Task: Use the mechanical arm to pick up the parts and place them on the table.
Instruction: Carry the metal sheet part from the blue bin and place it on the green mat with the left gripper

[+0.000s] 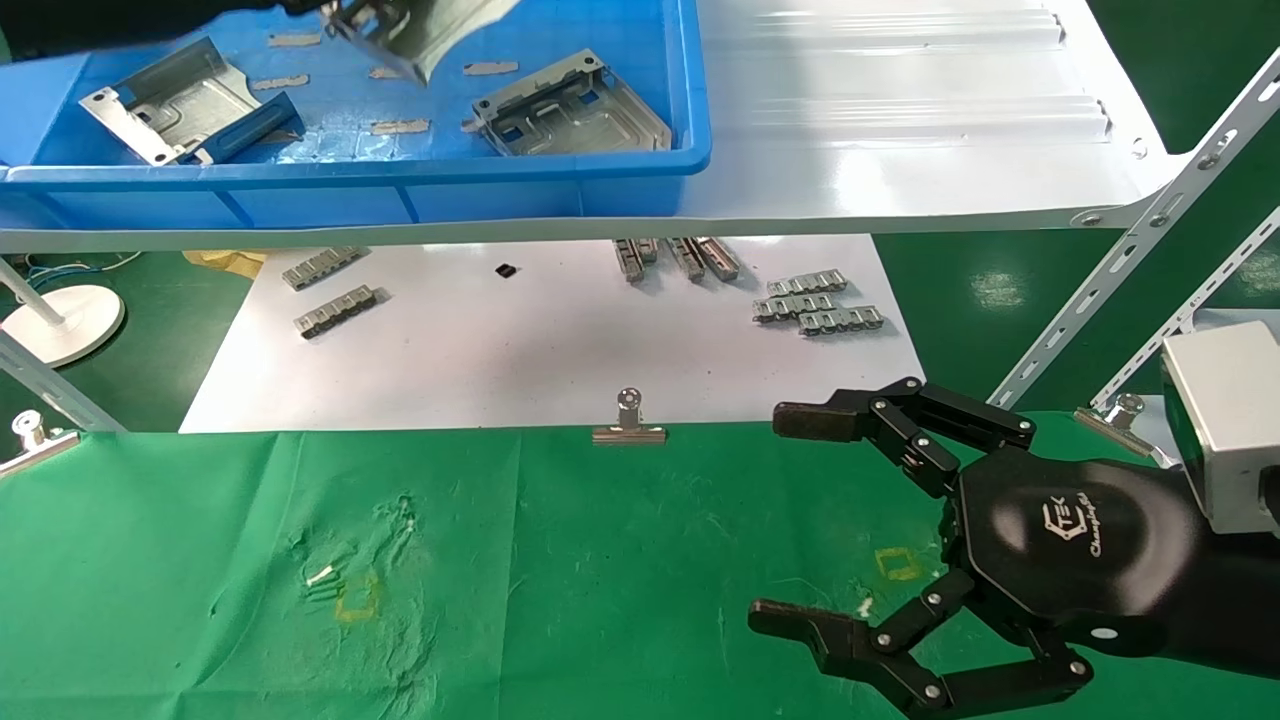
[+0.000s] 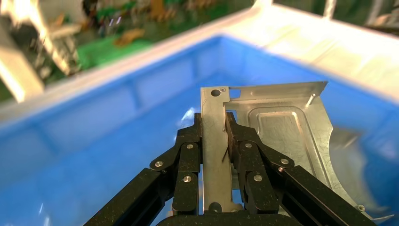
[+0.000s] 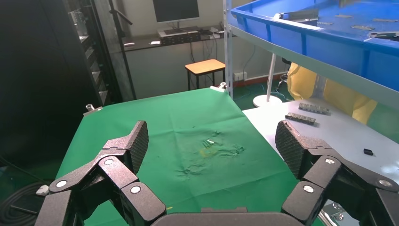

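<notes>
My left gripper is shut on the folded rail edge of a silvery sheet-metal part and holds it above the blue bin. In the head view this part hangs at the top edge, over the bin. Two more parts lie in the bin, one at the left and one at the right. My right gripper is open and empty, high over the green-cloth table. It also shows open in the right wrist view.
The bin stands on a glossy white shelf with slanted metal braces at the right. Below it a white board carries grey link strips. Binder clips hold the cloth's far edge. A white round base stands at the left.
</notes>
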Robot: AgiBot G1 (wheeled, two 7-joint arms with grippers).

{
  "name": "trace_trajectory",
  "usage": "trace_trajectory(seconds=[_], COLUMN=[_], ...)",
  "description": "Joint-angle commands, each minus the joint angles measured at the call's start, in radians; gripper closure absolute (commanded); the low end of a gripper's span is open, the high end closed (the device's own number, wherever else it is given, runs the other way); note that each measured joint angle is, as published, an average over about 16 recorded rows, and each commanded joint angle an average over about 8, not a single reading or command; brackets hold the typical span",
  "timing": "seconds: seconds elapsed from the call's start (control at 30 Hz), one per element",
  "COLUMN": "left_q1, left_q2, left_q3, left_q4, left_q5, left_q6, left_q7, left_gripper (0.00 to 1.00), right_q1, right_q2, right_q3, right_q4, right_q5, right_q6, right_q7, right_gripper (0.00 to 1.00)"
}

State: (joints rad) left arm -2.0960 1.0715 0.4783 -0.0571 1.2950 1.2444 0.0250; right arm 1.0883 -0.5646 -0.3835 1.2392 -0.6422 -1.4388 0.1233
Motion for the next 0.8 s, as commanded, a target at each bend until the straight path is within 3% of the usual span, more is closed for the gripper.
trace_trajectory(seconds=[0.03,0.37,0.6,0.8], left_q1=[0.001,0.025,0.096,0.219], left_q2=[-0.010,-0.066,-0.135,-0.256], left_q3=[-0.017,-0.014,0.031,0.104], left_q4=[-0.013,-0.080,-0.211,-0.399], left_q5=[-0.025,-0.044,-0.070,-0.157], left_q6=[0.035,0.332,0.360,0.362], left_q7=[0.025,0.156,0.218,0.264], left_gripper=[1.00,1.00,1.00,1.00], right_q1=[0.000,0.000,0.000,0.000], right_q2=[0.000,0.000,0.000,0.000], right_q3=[0.000,0.000,0.000,0.000], right_q4=[0.000,0.000,0.000,0.000], right_q5=[0.000,0.000,0.000,0.000], right_q6=[0.000,0.000,0.000,0.000], right_q7=[0.000,0.000,0.000,0.000], right_gripper=[0.00,0.00,0.00,0.00])
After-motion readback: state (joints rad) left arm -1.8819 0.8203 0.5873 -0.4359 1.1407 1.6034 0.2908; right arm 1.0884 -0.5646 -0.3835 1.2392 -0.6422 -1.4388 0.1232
